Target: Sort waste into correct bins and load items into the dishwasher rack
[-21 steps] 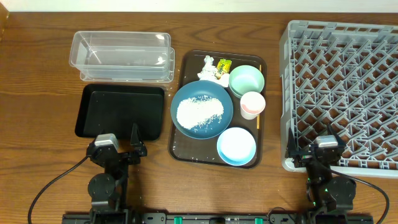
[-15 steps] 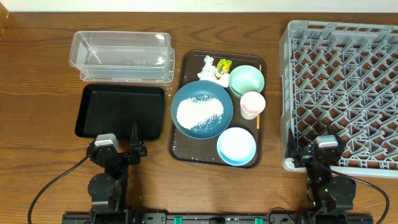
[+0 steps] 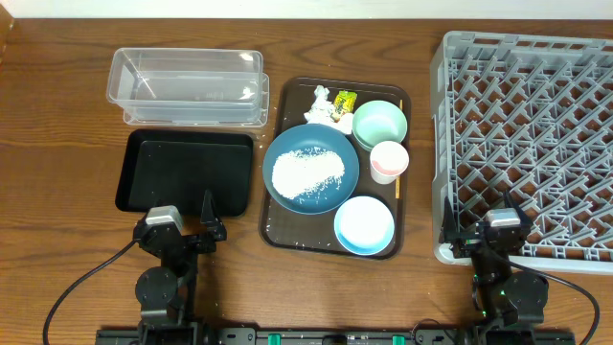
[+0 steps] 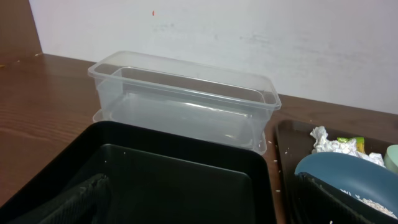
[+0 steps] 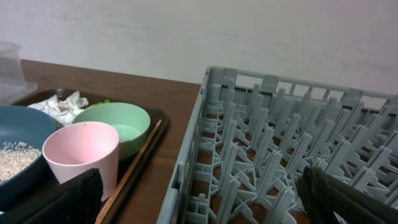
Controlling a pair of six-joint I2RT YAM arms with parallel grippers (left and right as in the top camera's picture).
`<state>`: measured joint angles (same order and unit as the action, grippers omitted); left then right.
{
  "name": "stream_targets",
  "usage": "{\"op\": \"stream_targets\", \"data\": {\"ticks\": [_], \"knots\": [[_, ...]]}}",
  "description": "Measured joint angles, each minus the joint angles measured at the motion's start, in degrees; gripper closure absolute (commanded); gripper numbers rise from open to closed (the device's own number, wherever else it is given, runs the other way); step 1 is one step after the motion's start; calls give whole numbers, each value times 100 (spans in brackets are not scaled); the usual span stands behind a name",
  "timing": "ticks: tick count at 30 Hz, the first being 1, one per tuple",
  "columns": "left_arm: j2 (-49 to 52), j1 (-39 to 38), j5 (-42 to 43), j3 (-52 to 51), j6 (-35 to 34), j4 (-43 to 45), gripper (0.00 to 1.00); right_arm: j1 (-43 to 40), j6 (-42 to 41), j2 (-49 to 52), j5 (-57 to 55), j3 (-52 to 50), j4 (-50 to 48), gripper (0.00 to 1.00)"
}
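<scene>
A dark blue plate (image 3: pixel 311 169) with a heap of white rice (image 3: pixel 307 172) sits on a brown serving tray (image 3: pixel 271 226). A crumpled tissue (image 3: pixel 323 113), a yellow-green wrapper (image 3: pixel 345 101), a mint green bowl (image 3: pixel 379 124), a pinkish cup (image 3: pixel 389 160), a light blue bowl (image 3: pixel 364 225) and a thin wooden stick (image 3: pixel 397 186) share that tray. The clear tub (image 3: pixel 187 86) and black tray (image 3: pixel 186 171) lie left. The grey rack (image 3: pixel 527 144) stands right. My left gripper (image 3: pixel 184 230) is open and empty at the black tray's near edge (image 4: pixel 180 180). My right gripper (image 3: pixel 484 233) is open and empty at the rack's near left corner (image 5: pixel 205 168).
Both arm bases sit at the table's front edge. The wooden table (image 3: pixel 57 144) shows to the left of the bins. The rack's pegs (image 5: pixel 298 137) stand upright right of the cup (image 5: pixel 81 155). A white wall backs the table.
</scene>
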<state>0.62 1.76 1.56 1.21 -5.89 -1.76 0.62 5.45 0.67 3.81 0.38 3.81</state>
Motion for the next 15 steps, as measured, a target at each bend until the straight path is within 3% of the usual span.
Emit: {"op": "stream_targets", "data": {"ticks": [15], "knots": [[0,0,0,0,0,0,6,0,0,0,0,0,0,1]]}}
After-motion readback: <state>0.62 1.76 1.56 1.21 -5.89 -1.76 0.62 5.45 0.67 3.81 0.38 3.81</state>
